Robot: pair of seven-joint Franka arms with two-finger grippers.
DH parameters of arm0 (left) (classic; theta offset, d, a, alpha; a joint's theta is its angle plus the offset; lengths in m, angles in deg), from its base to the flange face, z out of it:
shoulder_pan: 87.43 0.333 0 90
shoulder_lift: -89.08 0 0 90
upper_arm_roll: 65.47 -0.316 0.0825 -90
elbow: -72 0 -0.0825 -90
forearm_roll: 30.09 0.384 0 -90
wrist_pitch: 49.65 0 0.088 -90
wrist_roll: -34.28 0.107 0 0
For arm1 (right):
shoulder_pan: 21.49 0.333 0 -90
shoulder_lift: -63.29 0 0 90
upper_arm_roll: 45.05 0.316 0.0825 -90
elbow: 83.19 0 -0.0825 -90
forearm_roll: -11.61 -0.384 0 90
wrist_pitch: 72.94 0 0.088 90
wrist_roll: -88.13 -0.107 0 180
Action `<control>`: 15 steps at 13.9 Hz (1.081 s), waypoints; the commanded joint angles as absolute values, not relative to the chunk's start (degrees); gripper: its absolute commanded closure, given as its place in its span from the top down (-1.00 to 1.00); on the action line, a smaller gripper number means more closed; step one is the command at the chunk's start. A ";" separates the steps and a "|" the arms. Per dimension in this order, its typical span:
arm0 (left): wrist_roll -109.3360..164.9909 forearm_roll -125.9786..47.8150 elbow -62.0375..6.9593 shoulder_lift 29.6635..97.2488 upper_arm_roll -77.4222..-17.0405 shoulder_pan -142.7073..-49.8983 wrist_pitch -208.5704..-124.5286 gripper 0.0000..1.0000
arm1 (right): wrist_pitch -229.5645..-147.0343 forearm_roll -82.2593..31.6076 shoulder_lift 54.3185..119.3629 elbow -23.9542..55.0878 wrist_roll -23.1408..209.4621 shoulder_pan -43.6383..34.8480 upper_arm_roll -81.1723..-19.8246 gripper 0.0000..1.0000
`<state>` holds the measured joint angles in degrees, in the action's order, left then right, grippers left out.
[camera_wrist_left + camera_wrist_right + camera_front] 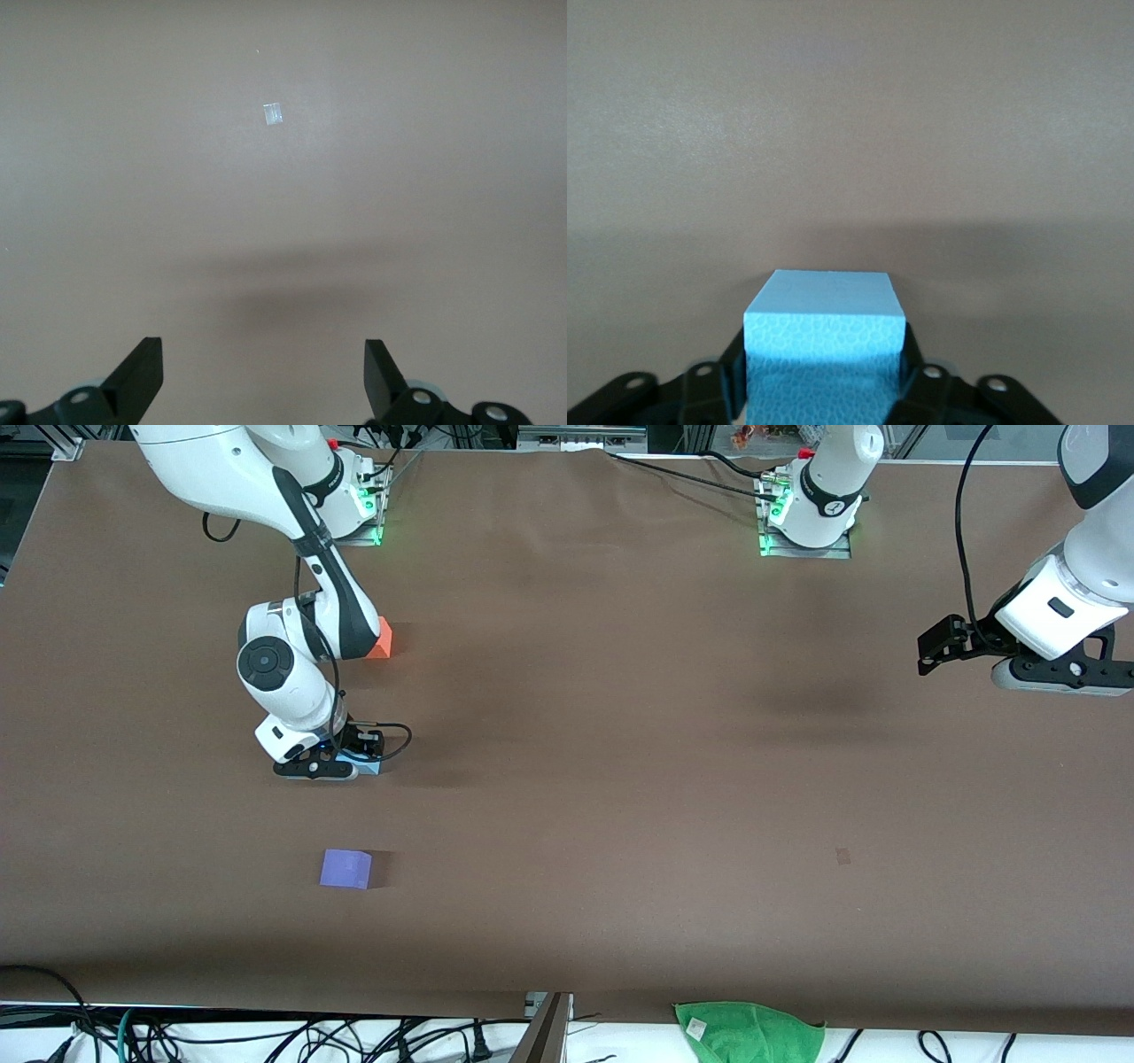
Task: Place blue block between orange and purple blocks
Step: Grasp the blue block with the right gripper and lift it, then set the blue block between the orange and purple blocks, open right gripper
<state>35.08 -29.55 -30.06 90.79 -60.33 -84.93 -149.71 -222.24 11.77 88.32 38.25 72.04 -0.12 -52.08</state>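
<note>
Front view, item by item: brown matte table [620, 735], bearing three small foam cubes at the right arm's end. Bright orange matte cube [382, 639]: rests on the table, part hidden by the right arm's forearm, farthest from the front camera of the three. Violet-purple matte cube [345, 868]: rests alone on the table, nearest to the front camera. Light sky-blue pebbled-foam cube [368, 763]: lies roughly on the line between those two, its lower edge at or very near the table, between the fingers of the right pincer [353, 758]; the placement reads as the gap the task asks for, with the release under way, though whether the cube's base touches the table cannot be told. Right wrist view fits the release: the sky-blue cube [825, 341] sits squarely between both black fingers [731, 381], which are opening from its two side faces, top face level. Right arm: reaches down from its base, elbow folded, wrist pointing straight down over the cube. Left pincer [941, 643]: held high above bare table at the left arm's end, fingers [142, 370] spread wide with nothing between them; this arm waits. Small pale scrap [273, 113] lies on the table below it. Green cloth [749, 1029]: crumpled at the table edge nearest the front camera.
</note>
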 commanded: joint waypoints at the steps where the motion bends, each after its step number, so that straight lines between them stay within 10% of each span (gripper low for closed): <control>1: 35.95 -30.53 -28.29 90.04 -60.28 -84.79 -148.35 1.00 | -222.53 10.55 86.49 39.42 72.22 -0.49 -51.55 0.97; 15: 35.16 -30.18 -28.29 90.04 -60.20 -85.14 -148.18 1.00 | -185.38 10.73 60.66 28.64 73.18 -0.05 -51.47 0.98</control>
